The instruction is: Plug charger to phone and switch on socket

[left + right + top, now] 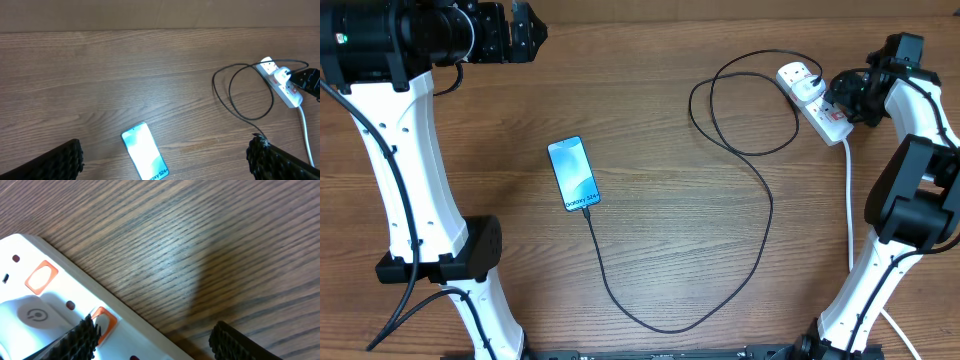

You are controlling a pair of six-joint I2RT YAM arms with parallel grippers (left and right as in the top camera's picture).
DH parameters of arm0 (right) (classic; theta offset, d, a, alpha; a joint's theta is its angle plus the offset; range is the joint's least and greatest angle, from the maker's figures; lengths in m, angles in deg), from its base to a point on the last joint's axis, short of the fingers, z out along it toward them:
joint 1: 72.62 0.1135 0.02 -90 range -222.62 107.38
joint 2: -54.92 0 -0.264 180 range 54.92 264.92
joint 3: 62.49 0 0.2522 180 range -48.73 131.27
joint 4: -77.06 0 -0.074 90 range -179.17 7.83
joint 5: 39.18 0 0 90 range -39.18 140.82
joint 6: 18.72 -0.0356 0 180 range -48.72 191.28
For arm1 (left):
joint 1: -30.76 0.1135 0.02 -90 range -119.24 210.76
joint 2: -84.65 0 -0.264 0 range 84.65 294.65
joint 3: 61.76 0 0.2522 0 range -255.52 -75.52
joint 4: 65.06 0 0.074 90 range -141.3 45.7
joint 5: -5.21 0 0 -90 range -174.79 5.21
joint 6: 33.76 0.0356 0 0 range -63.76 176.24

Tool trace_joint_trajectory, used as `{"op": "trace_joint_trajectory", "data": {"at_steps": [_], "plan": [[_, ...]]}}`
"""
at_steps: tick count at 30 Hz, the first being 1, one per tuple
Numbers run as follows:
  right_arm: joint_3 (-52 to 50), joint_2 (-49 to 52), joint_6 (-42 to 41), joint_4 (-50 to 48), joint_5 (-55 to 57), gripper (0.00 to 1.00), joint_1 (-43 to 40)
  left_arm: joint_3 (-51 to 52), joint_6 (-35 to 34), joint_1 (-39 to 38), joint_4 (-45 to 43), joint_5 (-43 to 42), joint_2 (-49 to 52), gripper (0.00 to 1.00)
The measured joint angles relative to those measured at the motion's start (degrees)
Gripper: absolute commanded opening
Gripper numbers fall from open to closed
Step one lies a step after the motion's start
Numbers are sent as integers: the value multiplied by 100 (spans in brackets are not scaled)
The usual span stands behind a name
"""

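At the socket (830, 122): right claw (157, 337) parted, empty.
Left claw (532, 35): wide, empty.
Advice: press red switch (102, 322) squarely downward.

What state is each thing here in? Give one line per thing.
phone: flat on table, screen lit, cable at its bottom edge.
charger: looped across the table, plug seated in the socket.
socket: switch position cannot be told.
left gripper: open, empty.
right gripper: open, over the socket's switches.

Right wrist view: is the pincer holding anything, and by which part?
Nothing held. The right pincer stands open, one finger at an orange switch of the white elongated power strip, not clamping it.
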Motion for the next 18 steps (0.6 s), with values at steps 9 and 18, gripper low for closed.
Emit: {"op": "trace_joint_trajectory", "data": {"at_steps": [9, 18], "plan": [[28, 0, 59, 81, 85, 72, 79, 0, 0, 0, 0, 0, 0, 100], [413, 105, 94, 675, 179, 76, 94, 0, 0, 0, 0, 0, 0, 100]]}}
